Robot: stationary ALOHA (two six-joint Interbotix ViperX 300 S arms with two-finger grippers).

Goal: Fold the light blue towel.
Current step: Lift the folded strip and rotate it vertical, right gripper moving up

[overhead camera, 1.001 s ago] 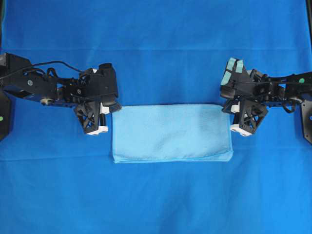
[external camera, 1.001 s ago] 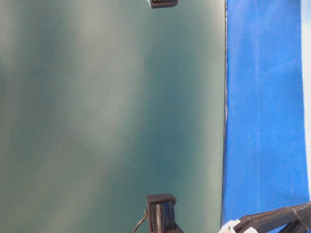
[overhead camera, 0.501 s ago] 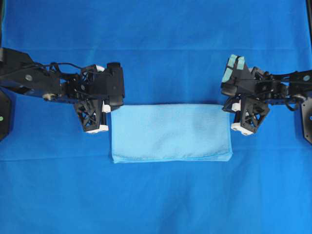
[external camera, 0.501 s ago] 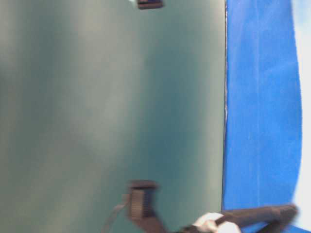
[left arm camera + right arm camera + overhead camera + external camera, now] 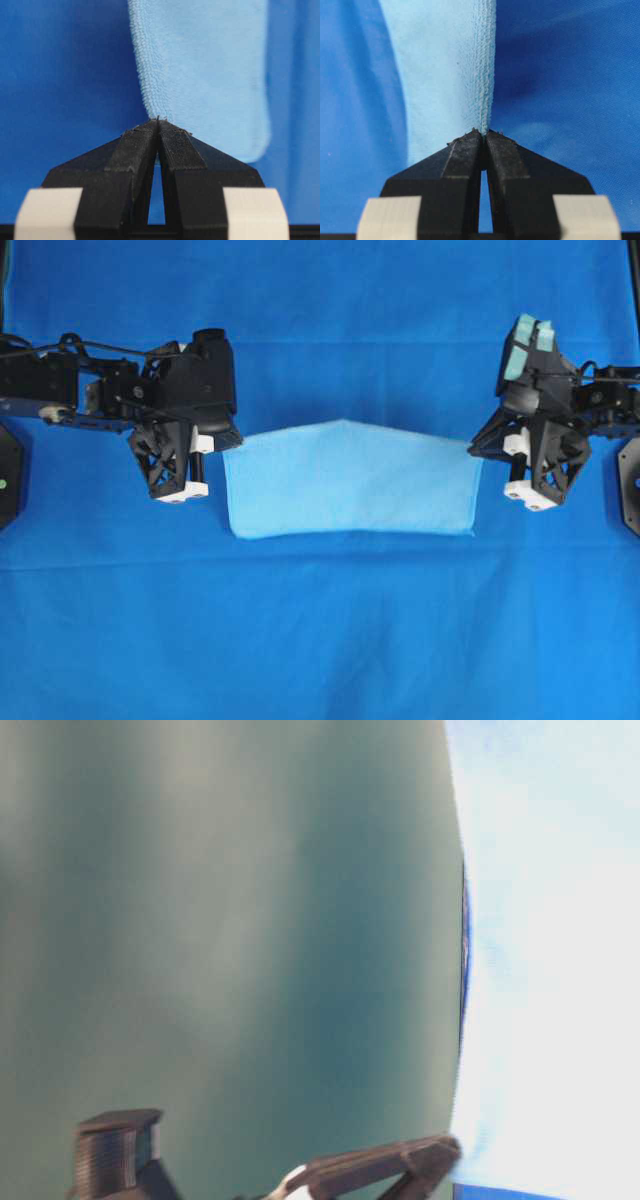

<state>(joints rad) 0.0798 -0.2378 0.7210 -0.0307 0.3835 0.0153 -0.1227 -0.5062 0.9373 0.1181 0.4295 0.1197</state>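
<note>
The light blue towel (image 5: 350, 480) lies folded into a wide band on the royal-blue table covering (image 5: 320, 640). Its far edge is raised and peaks in the middle, while its near edge rests on the cover. My left gripper (image 5: 222, 446) is shut on the towel's far left corner, and the left wrist view shows the pinch (image 5: 158, 122) with the towel (image 5: 200, 65) hanging beyond it. My right gripper (image 5: 480, 447) is shut on the far right corner. The right wrist view shows its tips (image 5: 484, 132) clamped on the stitched hem of the towel (image 5: 445, 65).
The blue covering spreads over the whole table around the towel. The table-level view is blurred: pale cloth (image 5: 550, 920) fills its right side, a dark green wall (image 5: 220, 920) fills the left, and a gripper finger (image 5: 380, 1170) shows at the bottom.
Both grippers have lifted the towel's far corners off the table. The flat band now rises along its far edge, and pale cloth has swung into the table-level view.
</note>
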